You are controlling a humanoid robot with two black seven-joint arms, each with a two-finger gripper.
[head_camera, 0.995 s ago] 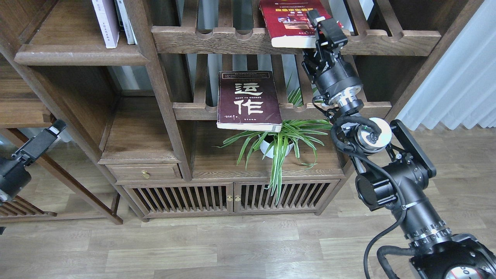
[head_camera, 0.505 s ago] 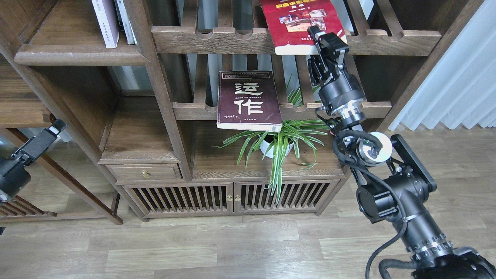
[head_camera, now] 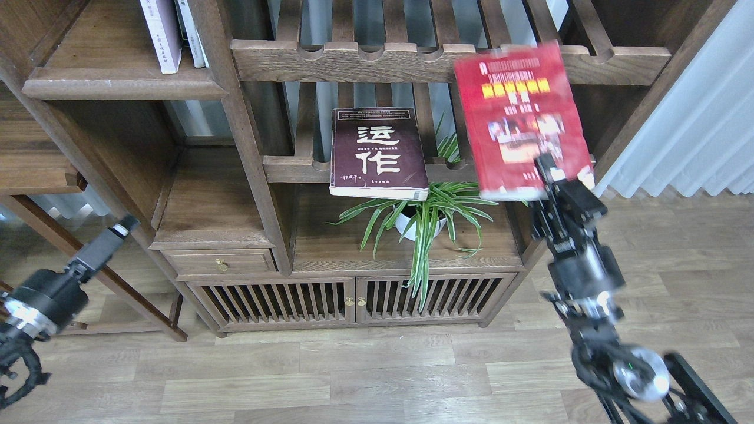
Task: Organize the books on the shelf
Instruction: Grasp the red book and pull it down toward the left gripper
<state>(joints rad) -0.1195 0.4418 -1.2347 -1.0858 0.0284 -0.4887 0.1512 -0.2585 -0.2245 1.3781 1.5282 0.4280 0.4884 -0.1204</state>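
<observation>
- R gripper [head_camera: 545, 176]: fingers pinch lower edge of bright red paperback w/ yellow title and photo [head_camera: 521, 118]; book in air, clear of rack, blurred.
- Risk (judgement): edge-only hold on thick, floppy book; could pivot or slip out if swung.
- Dark maroon paperback w/ big white characters [head_camera: 377, 150]: flat on slatted wooden rack w/ notched rail [head_camera: 294, 168], front overhanging.
- Flat dark-brown plank shelf [head_camera: 123, 88]: thick rounded edge, matte grain, upper left.
- L gripper [head_camera: 112, 235]: low left, holds nothing; finger gap cannot tell.
</observation>
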